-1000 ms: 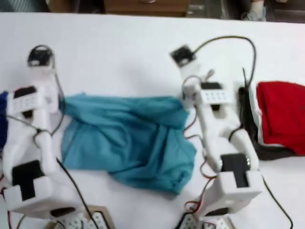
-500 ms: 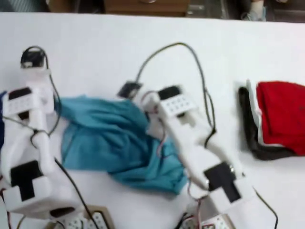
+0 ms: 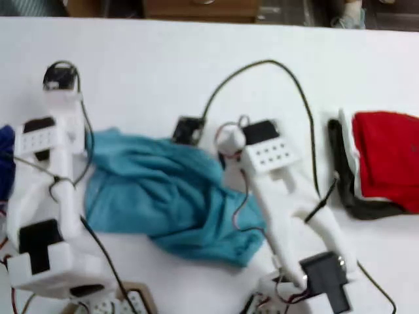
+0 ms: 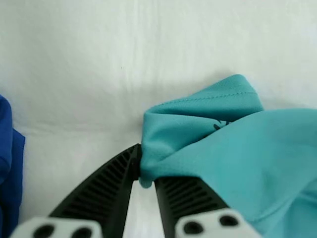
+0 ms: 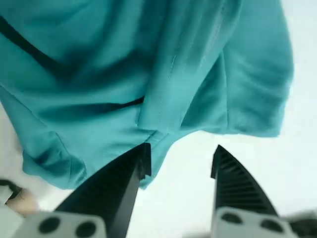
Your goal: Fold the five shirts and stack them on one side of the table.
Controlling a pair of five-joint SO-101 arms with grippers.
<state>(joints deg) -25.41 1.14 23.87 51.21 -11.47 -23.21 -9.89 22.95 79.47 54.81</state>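
- Teal shirt lies rumpled in the middle of the white table, between the two arms, with loose folds heaped along its near edge and on its side towards the right arm.
- Left gripper is nipped down on a corner of the teal shirt. In the left wrist view its two black fingers stand almost together, with a fold of the hem caught at their tips (only a thin slit of table shows between them lower down).
- That pinched corner sits on the shirt's far left side in the high view, just beside the left arm, and the cloth puckers into a small peak past the fingertips.
- Right gripper is spread wide and holds nothing. One fingertip sits at the shirt's hem, and the other hangs over bare table beside the cloth.
- Right arm leans across the shirt's right side in the high view, its cable looping over the table behind it.
- Blue shirt lies at the left edge of the table, near the left gripper but apart from the teal one.
- Folded stack rests at the right edge of the table, well apart from the teal shirt: a red shirt on top, with white and dark layers showing beneath it.
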